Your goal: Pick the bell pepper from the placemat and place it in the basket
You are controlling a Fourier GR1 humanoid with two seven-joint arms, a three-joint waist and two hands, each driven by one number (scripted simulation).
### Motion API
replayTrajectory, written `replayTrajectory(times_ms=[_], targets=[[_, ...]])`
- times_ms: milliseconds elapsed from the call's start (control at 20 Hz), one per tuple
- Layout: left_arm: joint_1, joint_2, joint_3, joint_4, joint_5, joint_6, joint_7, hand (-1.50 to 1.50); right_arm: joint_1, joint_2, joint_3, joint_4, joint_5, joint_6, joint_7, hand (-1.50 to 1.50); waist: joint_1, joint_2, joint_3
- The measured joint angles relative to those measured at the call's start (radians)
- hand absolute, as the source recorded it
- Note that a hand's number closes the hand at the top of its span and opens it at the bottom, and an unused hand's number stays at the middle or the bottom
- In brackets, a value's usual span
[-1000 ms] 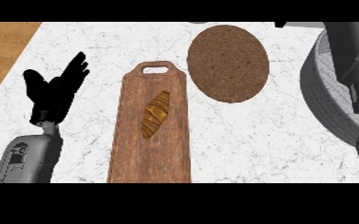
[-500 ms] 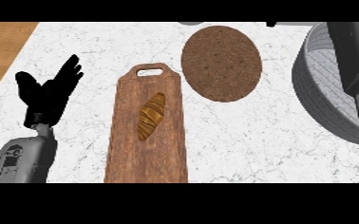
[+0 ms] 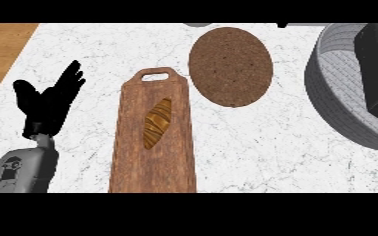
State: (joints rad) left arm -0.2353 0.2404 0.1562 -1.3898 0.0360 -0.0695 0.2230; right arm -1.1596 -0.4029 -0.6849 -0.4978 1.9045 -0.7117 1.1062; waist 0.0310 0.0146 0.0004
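Note:
The round brown placemat (image 3: 230, 66) lies on the counter with nothing on it. No bell pepper shows anywhere in the view. The grey woven basket (image 3: 334, 100) sits at the right edge, partly cut off. A black shape over the basket's inside at the far right is my right hand (image 3: 368, 47); most of it is out of the picture, and what it holds is hidden. My left hand (image 3: 46, 102) rests open at the left, fingers up, apart from everything.
A long wooden cutting board (image 3: 155, 165) with a handle hole lies left of the placemat, with a brown croissant (image 3: 157, 123) on it. A wooden surface shows beyond the counter edge (image 3: 13, 40) at the upper left.
Everything has slid left in the view and the basket shows more at the right. A black shape still shows over the basket. The left hand stays open.

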Motion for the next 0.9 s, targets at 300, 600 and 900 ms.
replayTrajectory(times_ms=[300, 600, 900], targets=[[-0.007, 0.001, 0.003, 0.001, 0.002, 0.0, 0.011, 0.0, 0.083, 0.005, -0.068, -0.054, 0.019, -0.057, 0.021, -1.5, -0.002, -0.001, 0.001], [-0.01, -0.004, 0.0, 0.011, -0.001, -0.001, 0.005, 0.0, 0.096, 0.005, -0.098, -0.032, 0.0, -0.135, -0.01, -1.5, -0.002, -0.002, 0.001], [-0.008, 0.012, 0.018, 0.023, 0.007, -0.011, -0.001, 0.0, 0.111, 0.019, -0.137, -0.146, 0.002, -0.226, -0.027, -1.5, -0.013, -0.008, 0.0]])
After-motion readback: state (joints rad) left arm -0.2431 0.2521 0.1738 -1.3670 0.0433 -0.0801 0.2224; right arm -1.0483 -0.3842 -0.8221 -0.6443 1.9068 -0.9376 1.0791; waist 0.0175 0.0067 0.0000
